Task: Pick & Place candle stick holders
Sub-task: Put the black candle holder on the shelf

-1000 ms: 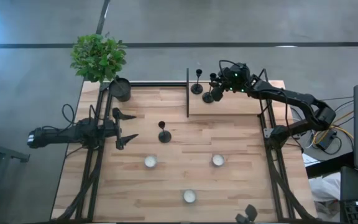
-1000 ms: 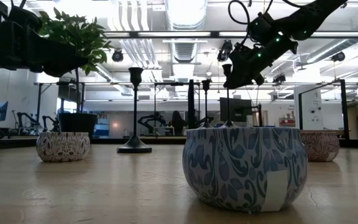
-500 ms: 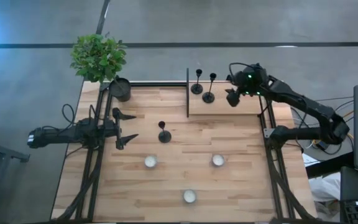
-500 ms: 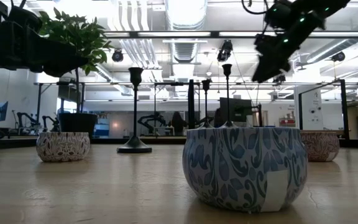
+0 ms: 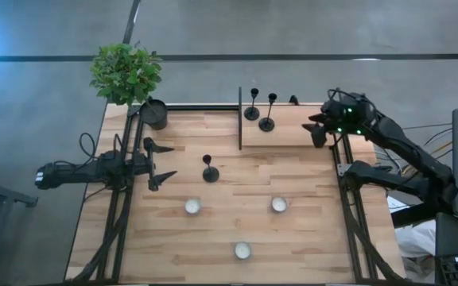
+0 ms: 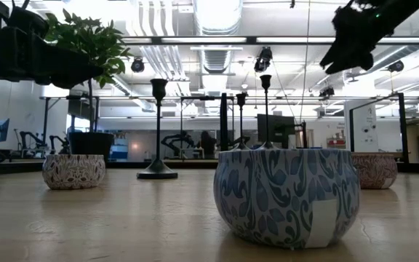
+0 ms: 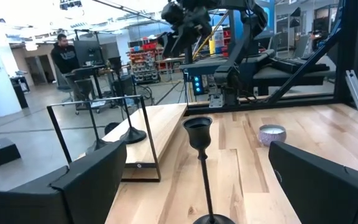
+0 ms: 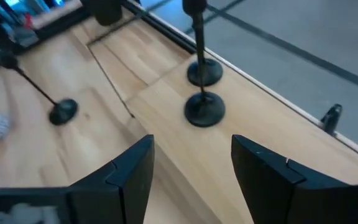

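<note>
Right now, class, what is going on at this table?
Two candle holders stand on the raised board at the back. A third candle holder waits mid-table. The right gripper, jaws open and empty, hangs over the board's right end. The left gripper waits open at the left, facing the third holder.

Black candle stick holders (image 5: 259, 111) — blue-patterned white bowl (image 6: 287, 195) — pale wooden table (image 5: 229, 218)

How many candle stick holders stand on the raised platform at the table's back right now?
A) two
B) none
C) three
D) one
A: two candle stick holders stand on the raised platform, while the third holder stands alone on the main table.
</note>
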`<action>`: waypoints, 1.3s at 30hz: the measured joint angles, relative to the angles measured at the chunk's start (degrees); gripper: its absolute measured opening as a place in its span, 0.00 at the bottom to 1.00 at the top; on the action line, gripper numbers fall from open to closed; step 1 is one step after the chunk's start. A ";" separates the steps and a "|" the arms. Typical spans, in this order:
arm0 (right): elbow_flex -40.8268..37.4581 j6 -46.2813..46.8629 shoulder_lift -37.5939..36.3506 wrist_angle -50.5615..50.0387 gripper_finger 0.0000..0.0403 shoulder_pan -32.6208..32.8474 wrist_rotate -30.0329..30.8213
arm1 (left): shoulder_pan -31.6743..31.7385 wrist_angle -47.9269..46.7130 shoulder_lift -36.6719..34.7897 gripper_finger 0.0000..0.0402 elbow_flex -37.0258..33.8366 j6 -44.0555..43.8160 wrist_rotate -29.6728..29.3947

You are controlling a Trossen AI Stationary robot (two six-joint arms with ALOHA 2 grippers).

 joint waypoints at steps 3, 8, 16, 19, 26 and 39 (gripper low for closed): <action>-0.57 1.49 -2.38 -0.08 0.49 0.00 -2.11 | 0.00 0.01 0.00 0.99 0.00 -1.42 0.00; -0.97 3.27 -4.50 -0.08 0.44 0.00 -5.54 | -0.02 0.33 0.02 0.99 -0.01 -13.68 0.67; -0.97 4.82 -4.63 -0.06 0.31 0.00 -6.95 | 0.00 4.17 -0.02 0.99 -0.01 -34.43 -1.01; -0.97 4.30 -4.17 -0.08 0.26 0.00 -6.82 | 0.00 5.03 0.00 0.99 0.01 -40.11 -1.01; -0.99 0.45 -3.32 -0.02 0.19 0.00 -6.45 | 0.00 6.44 0.12 0.99 0.01 -45.10 -1.46; -0.99 3.51 -3.22 0.87 0.15 0.00 -6.45 | 0.09 10.29 0.70 0.99 0.01 -51.74 -6.61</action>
